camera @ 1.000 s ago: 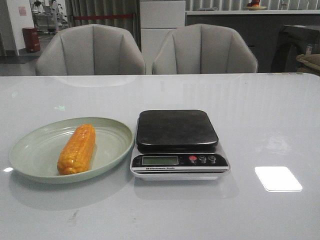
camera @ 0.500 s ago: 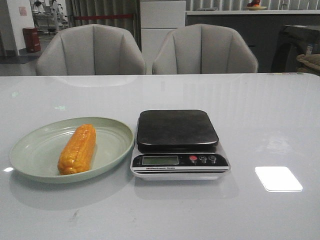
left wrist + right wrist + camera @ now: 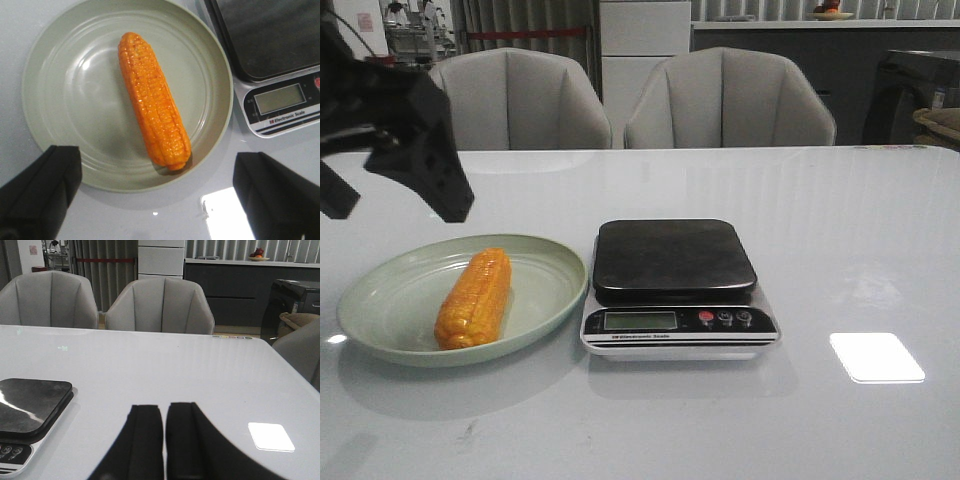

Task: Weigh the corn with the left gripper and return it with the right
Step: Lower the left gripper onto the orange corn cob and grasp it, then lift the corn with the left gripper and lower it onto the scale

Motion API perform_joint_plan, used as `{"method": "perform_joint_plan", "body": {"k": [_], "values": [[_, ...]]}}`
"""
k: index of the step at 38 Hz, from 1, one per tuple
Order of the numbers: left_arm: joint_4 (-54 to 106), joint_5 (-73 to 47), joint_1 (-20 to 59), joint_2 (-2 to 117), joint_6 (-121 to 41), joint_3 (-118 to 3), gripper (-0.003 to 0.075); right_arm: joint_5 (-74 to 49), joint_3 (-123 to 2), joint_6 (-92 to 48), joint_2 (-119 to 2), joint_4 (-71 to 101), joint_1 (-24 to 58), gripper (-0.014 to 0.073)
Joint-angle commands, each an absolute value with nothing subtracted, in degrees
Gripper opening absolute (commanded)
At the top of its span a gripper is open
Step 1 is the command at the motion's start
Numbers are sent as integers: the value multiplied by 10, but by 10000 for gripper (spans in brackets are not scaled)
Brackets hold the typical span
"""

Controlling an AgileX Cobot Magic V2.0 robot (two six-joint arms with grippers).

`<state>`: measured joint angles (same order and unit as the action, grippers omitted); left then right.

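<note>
Left end effector (image 3: 155, 192) spread wide over corn (image 3: 153, 100) on plate (image 3: 55, 60), scale (image 3: 675, 285) beside, right end effector (image 3: 164, 440) seemingly closed

The glossy white worktop (image 3: 840, 230) carries two things side by side near its front left: a pale green plate (image 3: 380, 300) and, just to the right of it, a kitchen scale (image 3: 675, 288) with a dark weighing platform. The plate's rim sits close against the scale's left edge. A bright rectangular light reflection (image 3: 876, 357) shows on the bare surface right of the scale
</note>
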<state>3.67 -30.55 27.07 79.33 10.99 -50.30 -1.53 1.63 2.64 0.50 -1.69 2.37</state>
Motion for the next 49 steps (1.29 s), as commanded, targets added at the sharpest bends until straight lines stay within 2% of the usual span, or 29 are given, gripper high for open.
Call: {"method": "perform_joint_plan", "body": {"k": [1,11,20,22,24,27,30,31,34,39,49], "values": [[55,-264,274,817,119,-538,649,33,21,23,16,-23,20,193],[60,-273,274,924,119,-587,594,33,21,23,16,-23,20,193],[63,-306,274,1003,119,-616,590,33,21,23,16,-23,20,193],[64,-319,274,1016,119,-627,559,33,21,23,16,-23,20,193],[64,-333,274,1026,119,-641,487,33,21,23,16,-23,20,193],[64,-350,274,1033,119,-659,319,33,21,23,16,-23,20,193],[64,-361,274,1031,113,-680,114,33,21,23,16,-23,20,193],[63,-366,274,1031,112,-690,104,33,21,23,16,-23,20,193],[63,-374,277,1026,112,-721,150,33,21,23,16,-23,20,193],[69,-369,296,1024,112,-765,114,33,21,23,16,-23,20,193],[116,-325,354,1050,112,-813,114,33,21,23,16,-23,20,193]]}}
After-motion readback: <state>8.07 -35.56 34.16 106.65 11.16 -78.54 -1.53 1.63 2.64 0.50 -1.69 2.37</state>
